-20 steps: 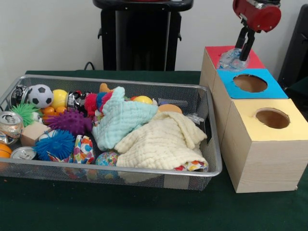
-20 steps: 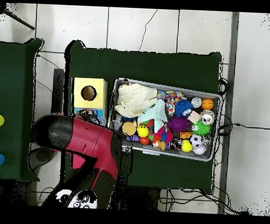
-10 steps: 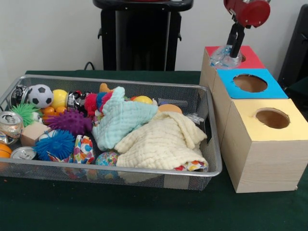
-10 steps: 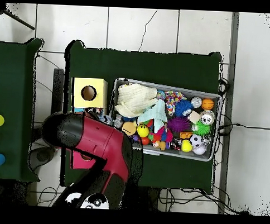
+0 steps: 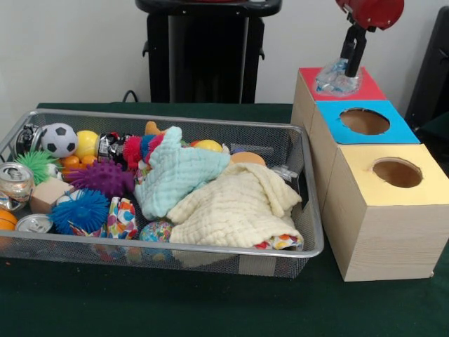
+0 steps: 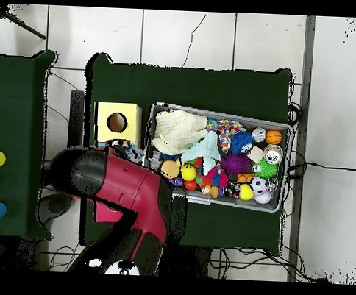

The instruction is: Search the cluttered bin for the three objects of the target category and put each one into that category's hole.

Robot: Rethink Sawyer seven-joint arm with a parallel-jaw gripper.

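Overhead, hidden under the red and black arm (image 6: 127, 192) — red-topped wooden box (image 5: 365, 84) and gripper (image 5: 353, 64) both. Seen from the front: crumpled clear plastic bottle (image 5: 334, 78), glinting bluish, held over that box by the dark fingertips. Finger spread — cannot tell.

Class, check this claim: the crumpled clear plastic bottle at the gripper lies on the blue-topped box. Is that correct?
Not quite. The front view shows the crumpled clear plastic bottle at the gripper held over the red-topped box, not the blue-topped box next to it.
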